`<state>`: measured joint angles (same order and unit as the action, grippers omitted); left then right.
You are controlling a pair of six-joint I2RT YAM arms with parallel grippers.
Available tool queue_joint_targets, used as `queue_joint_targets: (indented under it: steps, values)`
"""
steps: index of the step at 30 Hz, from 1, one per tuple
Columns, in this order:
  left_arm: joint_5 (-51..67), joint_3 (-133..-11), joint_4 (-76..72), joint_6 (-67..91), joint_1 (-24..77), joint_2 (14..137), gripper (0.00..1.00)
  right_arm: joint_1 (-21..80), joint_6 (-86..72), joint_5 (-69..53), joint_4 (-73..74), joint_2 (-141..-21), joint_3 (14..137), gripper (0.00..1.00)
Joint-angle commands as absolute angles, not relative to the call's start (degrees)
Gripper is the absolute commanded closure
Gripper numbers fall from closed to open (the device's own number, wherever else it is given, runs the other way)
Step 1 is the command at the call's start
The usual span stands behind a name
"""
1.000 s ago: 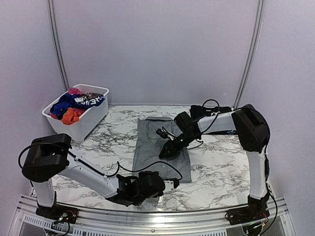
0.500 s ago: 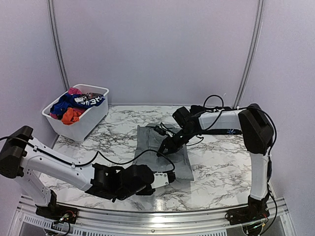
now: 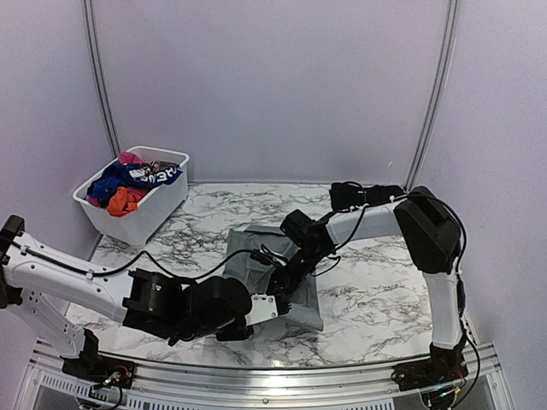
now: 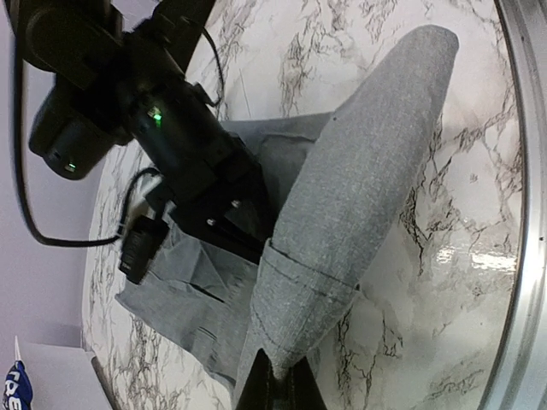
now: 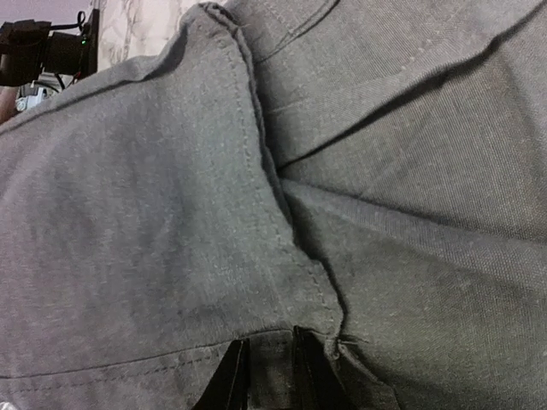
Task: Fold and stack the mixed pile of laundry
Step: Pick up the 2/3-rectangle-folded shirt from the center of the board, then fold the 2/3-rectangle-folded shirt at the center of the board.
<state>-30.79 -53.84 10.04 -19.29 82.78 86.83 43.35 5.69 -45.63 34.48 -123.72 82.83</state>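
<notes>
Left gripper (image 4: pixel 278 380) is pinched tight on the near edge of the grey shirt (image 4: pixel 359 188).
A second ago its jaws were apart. Now they hold the cloth, and the shirt has slid left on the marble table (image 3: pixel 385 290) and bunched up. Right gripper (image 5: pixel 269 371) is still part open around a seam. A fold looks started. The other clothes (image 3: pixel 128 181) wait in the white basket (image 3: pixel 158 209).

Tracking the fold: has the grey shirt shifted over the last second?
Yes. The grey shirt has slid toward the table's near edge, leaving more bare marble behind it.
</notes>
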Motion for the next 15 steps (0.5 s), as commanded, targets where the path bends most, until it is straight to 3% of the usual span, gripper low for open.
queue_joint_targets:
  steps: [1,9,15]
  values:
    - [-29.0,-59.6,16.4,-18.2,83.1,80.4,1.00,47.9,6.0,-44.4,35.0,-124.8,77.4,0.81]
    - [-25.5,-61.5,20.2,-18.6,81.1,79.3,1.00,56.3,-1.5,-52.9,29.5,-116.2,68.7,0.77]
    - [-20.8,-58.6,21.2,-17.1,81.1,78.0,1.00,56.1,-0.4,-52.7,32.9,-113.9,69.6,0.65]
